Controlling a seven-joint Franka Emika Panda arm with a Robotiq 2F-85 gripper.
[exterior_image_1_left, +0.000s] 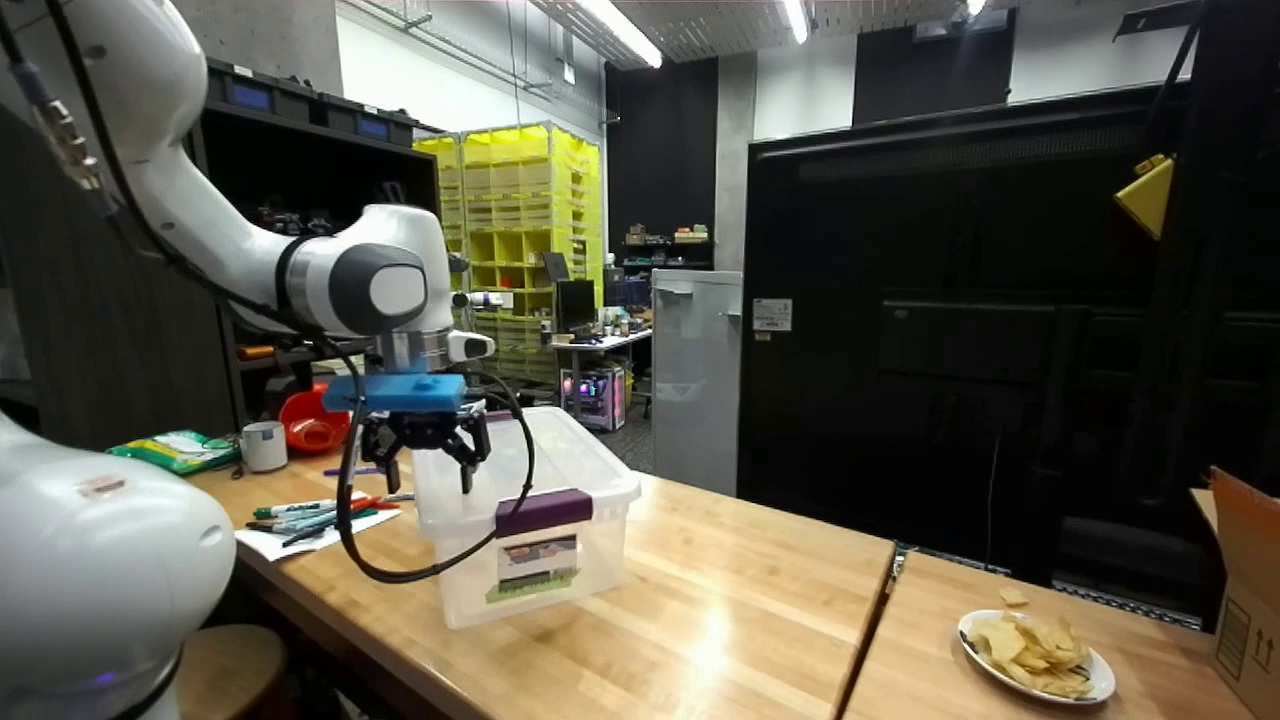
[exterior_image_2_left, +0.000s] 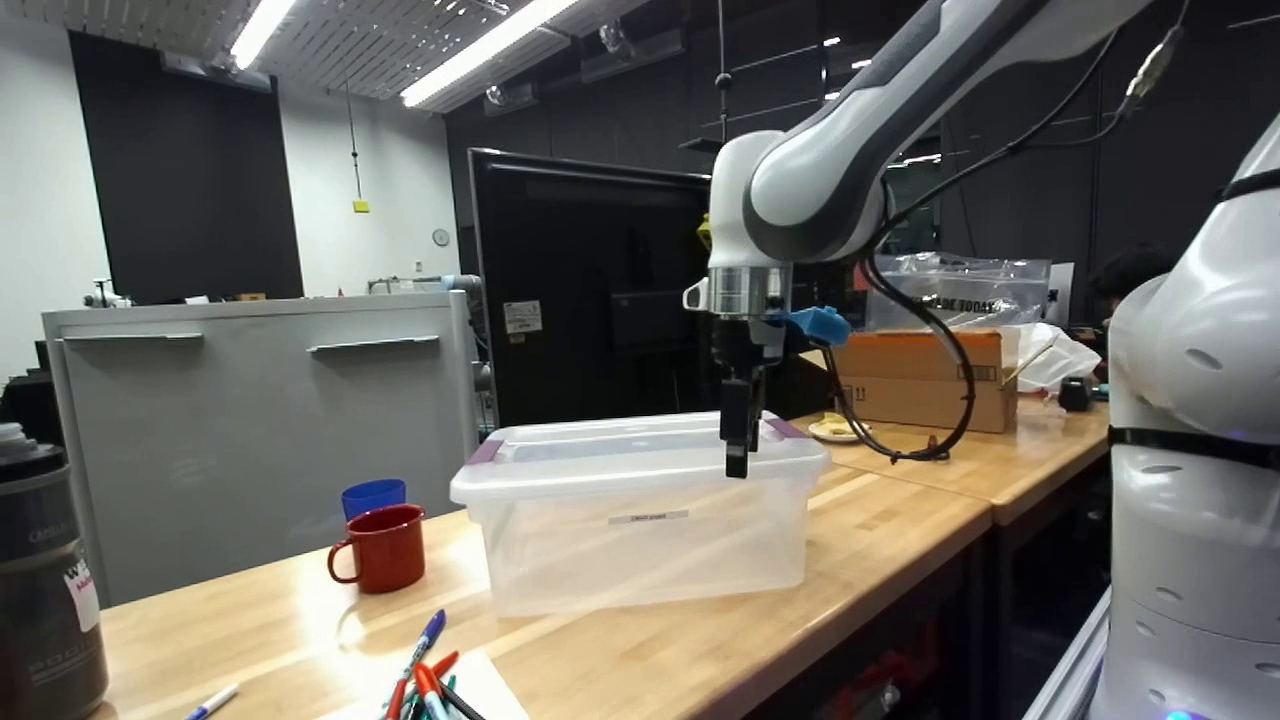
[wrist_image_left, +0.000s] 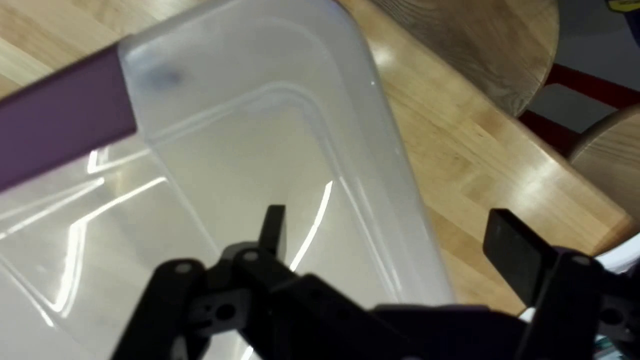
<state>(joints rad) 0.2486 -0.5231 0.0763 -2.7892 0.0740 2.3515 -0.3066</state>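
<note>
Pincer (wrist_image_left: 387, 225), jaws spread wide, blocks a chunk of the cropped lid (wrist_image_left: 225, 165). Tub (exterior_image_2_left: 650, 560) sits longways left-to-right in an exterior view.

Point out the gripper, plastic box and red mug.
Gripper (exterior_image_1_left: 430, 477): in an exterior view, midway between the fingertips.
Plastic box (exterior_image_2_left: 640, 548): in an exterior view, on its side wall.
Red mug (exterior_image_2_left: 389, 552): in an exterior view, on its body.

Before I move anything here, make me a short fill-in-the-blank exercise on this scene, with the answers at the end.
The hand has its fingers spread, so it is not shut but ____.
The latches on the clear bin are coloured ____.
The mug near the blue cup is coloured ____.
Most of the chips lie on a white ____.
Missing words: open; purple; red; plate.
</note>
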